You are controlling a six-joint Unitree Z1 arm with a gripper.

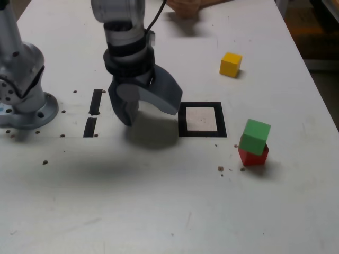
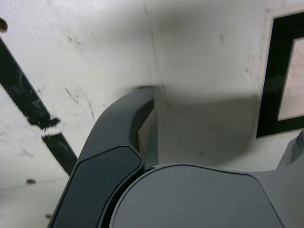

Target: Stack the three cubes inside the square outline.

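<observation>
The hand point(image 1: 145, 114) is over the worktop point(image 1: 132, 211), between the two black tape strips point(image 1: 93, 114) and the square outline point(image 1: 202, 132) as seen in the exterior view. Its jaws stand wide apart with nothing held. In the wrist view, the tip of one jaw is concealed behind the bulk of the hand and the picture's border.

The square outline lies to the hand's right in the exterior view, its frame fully visible there and its white centre bare. The wrist view cuts it off, giving only two corners and part of the centre.

The green cube point(image 1: 255, 136) sits on top of the red cube point(image 1: 253, 155), to the right of the outline and slightly nearer. The green cube covers much of the red one; how squarely they meet cannot be made out. The yellow cube point(image 1: 231, 64) stands alone on the far right side, beyond the outline. None of the cubes is visible in the wrist view.

At the exterior view's far edge, a person's hand point(image 1: 184, 7) is only partly in frame, its fingers hard to distinguish.
</observation>
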